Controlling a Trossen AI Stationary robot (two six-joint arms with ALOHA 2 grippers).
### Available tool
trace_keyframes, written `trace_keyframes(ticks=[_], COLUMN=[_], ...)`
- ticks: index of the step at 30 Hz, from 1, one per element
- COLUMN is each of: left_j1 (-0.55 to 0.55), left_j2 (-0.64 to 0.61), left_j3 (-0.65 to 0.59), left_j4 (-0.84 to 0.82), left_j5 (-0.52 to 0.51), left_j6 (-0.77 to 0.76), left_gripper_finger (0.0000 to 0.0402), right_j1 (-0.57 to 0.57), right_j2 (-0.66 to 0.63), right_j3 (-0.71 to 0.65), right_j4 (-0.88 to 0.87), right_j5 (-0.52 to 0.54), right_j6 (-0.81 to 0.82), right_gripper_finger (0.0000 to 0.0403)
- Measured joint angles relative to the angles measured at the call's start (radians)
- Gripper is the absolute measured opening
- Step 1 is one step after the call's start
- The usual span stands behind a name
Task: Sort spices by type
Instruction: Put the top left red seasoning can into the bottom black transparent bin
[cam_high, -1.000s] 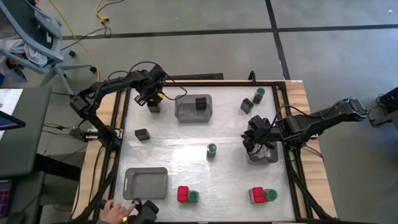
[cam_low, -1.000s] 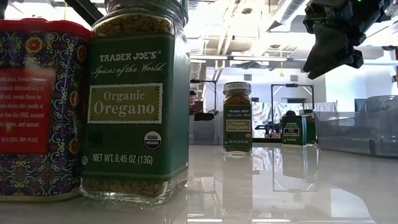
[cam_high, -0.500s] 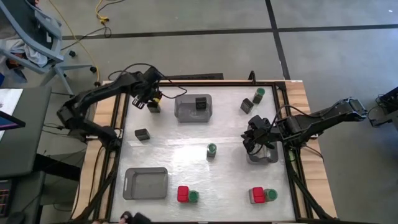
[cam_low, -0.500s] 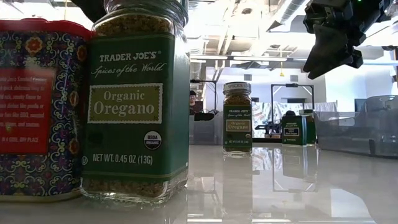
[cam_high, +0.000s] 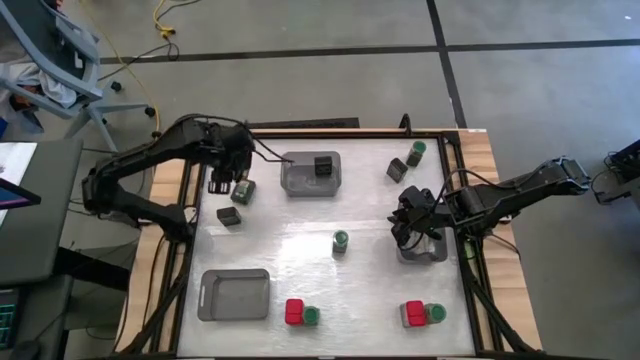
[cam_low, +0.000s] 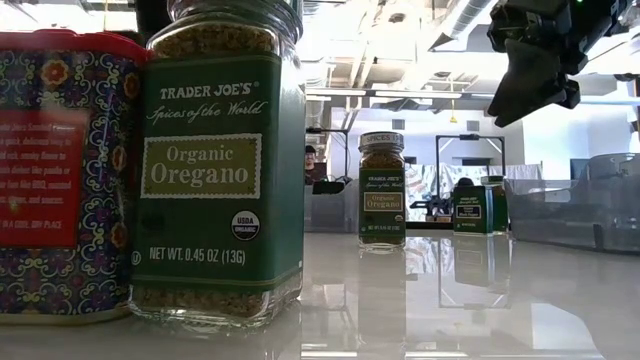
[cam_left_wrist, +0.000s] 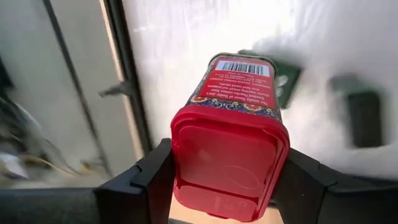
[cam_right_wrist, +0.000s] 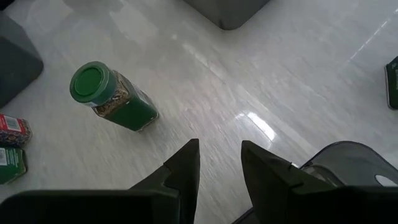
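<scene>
Three grey trays on the white table (cam_high: 300, 265): far tray (cam_high: 298, 180) left of centre, near-left tray (cam_high: 235, 295), right tray (cam_high: 435, 252) partly under the right arm. Only the far tray shows contents, one black cube (cam_high: 324, 165); the near-left tray looks empty, and I can't tell for the right one. Left gripper (cam_high: 232, 182) sits at the table's far-left, just left of the far tray, fingers (cam_left_wrist: 152, 177) clamped on either side of a red spice tin (cam_left_wrist: 230, 155). The tin is off the surface, lid toward the wrist camera, barcode end pointing away. Right gripper (cam_right_wrist: 219, 152) hovers over the right tray's far edge, fingers a narrow gap apart, nothing between them. It looks idle. Loose stock: another black cube (cam_high: 229, 215) near the left gripper and a third (cam_high: 397, 169) at far right beside a green-lid jar (cam_high: 415, 152). An oregano jar (cam_high: 340, 241) stands alone mid-table. Two red-tin-plus-jar pairs sit along the near edge: red tin (cam_high: 295, 312) touching its jar (cam_high: 311, 316), and red tin (cam_high: 414, 313) touching its jar (cam_high: 435, 312). My read: transport step for a red tin, sort barely begun, black looks assigned to the far tray. Next move needs a destination for reds; the near-left tray seems the natural pick. The carry has to clear the loose black cube below the gripper. Set the tin down flat inside the rim before releasing, since a tall tin can tip.
</scene>
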Motion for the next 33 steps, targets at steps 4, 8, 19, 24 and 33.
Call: trace_keyframes(ticks=[4, 8, 19, 24, 33], left_j1=[-0.085, -0.173, -0.463, -0.627, -0.848], left_j2=[0.014, 0.014, 0.036, 0.116, 0.232], left_j3=[0.066, 0.094, 0.099, 0.099, 0.099], left_j4=[-0.066, -0.072, -0.075, -0.096, -0.093], left_j5=[0.050, 0.085, 0.118, 0.158, 0.285], left_j6=[-0.227, -0.391, -0.906, -1.036, -1.205], left_gripper_finger=[0.0207, 0.0207, 0.0207, 0.0207, 0.0207], right_j1=[0.000, -0.009, -0.082, -0.086, -0.076], right_j2=[0.000, 0.000, 0.000, 0.000, 0.000], right_j3=[0.000, 0.000, 0.000, 0.000, 0.000], right_j4=[0.000, 0.000, 0.000, -0.002, -0.002], right_j5=[0.000, 0.000, -0.002, -0.010, -0.033], right_j6=[0.000, 0.000, -0.036, -0.087, -0.059], right_gripper_finger=[0.0145, 0.0145, 0.0145, 0.0145, 0.0145])
